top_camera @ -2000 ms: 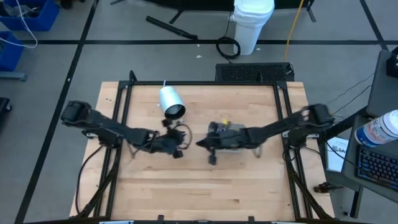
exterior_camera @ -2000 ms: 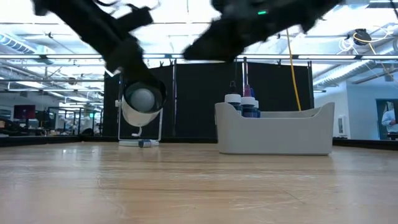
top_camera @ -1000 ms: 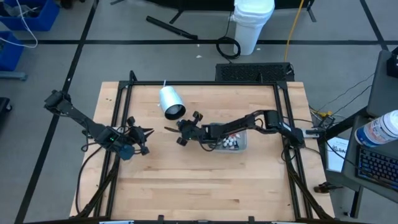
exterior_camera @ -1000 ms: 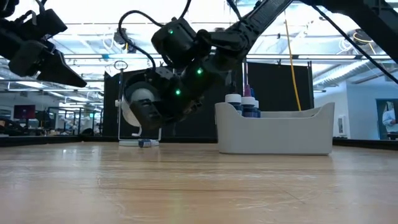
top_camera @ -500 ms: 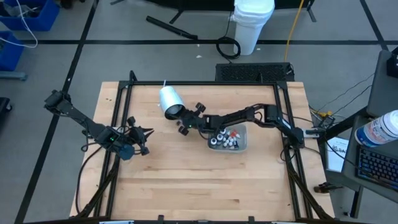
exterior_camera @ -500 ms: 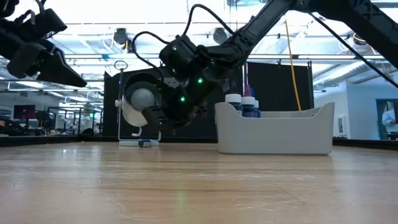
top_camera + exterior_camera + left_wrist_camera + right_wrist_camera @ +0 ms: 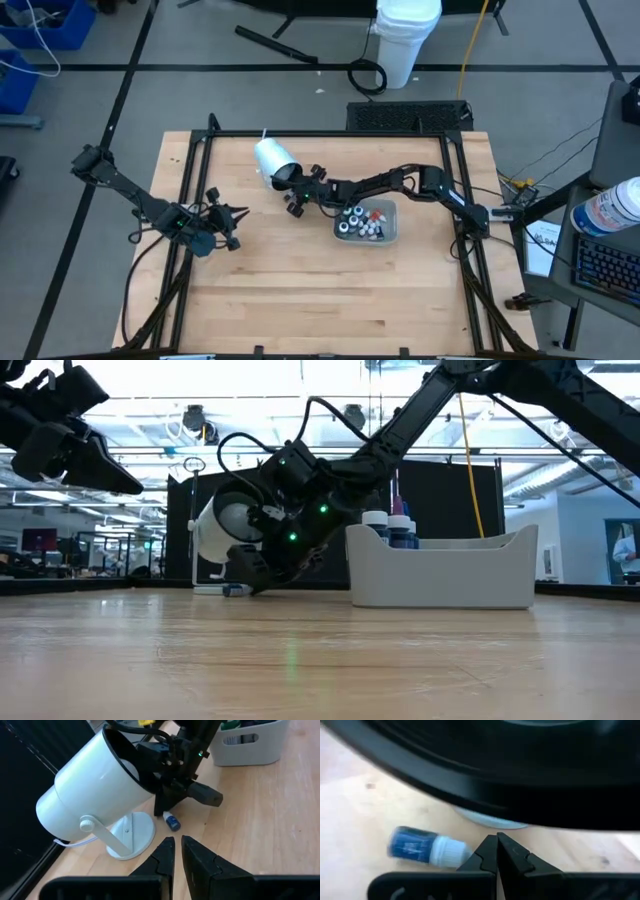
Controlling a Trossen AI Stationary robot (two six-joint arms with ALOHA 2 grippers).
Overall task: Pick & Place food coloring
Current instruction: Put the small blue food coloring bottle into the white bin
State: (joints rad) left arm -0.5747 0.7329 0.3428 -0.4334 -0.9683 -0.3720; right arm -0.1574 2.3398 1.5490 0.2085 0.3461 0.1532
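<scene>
One small food coloring bottle (image 7: 425, 849), blue with a white cap, lies on its side on the wood beside the base of a white cylinder lamp (image 7: 272, 160). My right gripper (image 7: 496, 851) is shut and low under the lamp's mouth, its tips next to the bottle's cap. Several more bottles (image 7: 360, 222) stand in the grey tray (image 7: 391, 234). My left gripper (image 7: 177, 851) hovers at the table's left side with its fingers together and nothing between them; it faces the lamp and the lying bottle (image 7: 171, 821). My right gripper's shut fingertips (image 7: 487, 854) slant down from the table's right side and stand right beside the lying bottle's white cap (image 7: 451, 852). Whether they touch the cap I cannot tell. The bottle lies flat on the wood.
The lamp's round base (image 7: 132, 835) rests on the table beside the lying bottle, and its black-rimmed mouth hangs close over the lying bottle. The grey tray (image 7: 440, 575) stands right of it. Black frame rails (image 7: 196, 170) run along the table's edges. A white bucket (image 7: 405, 35) stands on the floor beyond.
My right gripper has gone from beside the tray's left end toward the table's far edge and down, in under the lamp's mouth and toward the lying bottle, staying shut. The bottle and the lamp have kept their places.
</scene>
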